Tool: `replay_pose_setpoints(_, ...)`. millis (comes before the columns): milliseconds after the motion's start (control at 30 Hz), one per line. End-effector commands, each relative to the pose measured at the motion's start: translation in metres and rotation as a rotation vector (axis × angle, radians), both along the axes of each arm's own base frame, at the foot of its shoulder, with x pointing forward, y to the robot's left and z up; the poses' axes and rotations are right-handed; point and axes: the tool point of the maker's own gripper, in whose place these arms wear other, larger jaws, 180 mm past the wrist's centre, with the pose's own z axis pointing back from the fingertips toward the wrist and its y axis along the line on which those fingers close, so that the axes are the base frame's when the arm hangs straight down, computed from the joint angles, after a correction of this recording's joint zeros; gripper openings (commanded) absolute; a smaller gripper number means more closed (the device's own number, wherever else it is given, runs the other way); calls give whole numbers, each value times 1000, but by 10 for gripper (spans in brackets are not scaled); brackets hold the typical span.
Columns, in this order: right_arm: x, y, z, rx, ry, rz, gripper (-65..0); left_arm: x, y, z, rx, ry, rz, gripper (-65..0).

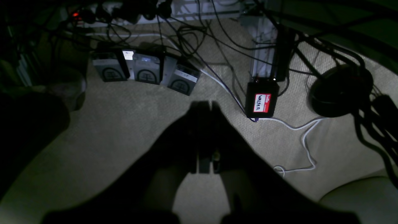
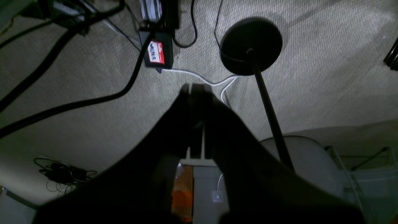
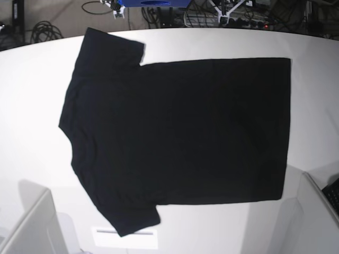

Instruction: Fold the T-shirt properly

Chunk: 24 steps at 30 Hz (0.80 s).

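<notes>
Flat on the smooth white table, plain black cloth T-shirt, sleeves spread, left gripper and right gripper closed empty over ribbed beige carpet.

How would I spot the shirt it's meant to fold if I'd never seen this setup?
Look at the big white table seen from above. Spread flat across most of it lies the T-shirt, collar toward the left edge and hem toward the right, both short sleeves sticking out. It is the only cloth there: plain black, no print showing.
</notes>
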Motion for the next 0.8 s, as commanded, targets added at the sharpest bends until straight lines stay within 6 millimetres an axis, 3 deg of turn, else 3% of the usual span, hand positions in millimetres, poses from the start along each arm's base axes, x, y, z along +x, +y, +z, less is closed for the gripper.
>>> replay_pose_setpoints(0, 0, -3, 0, -11, 0, 3, -650, -4, 3, 0, 9, 7, 0, -650)
replay_pose_setpoints(767, -3, -4, 0, -12, 5, 4, -650, -18, 4, 2, 9, 26, -6, -650)
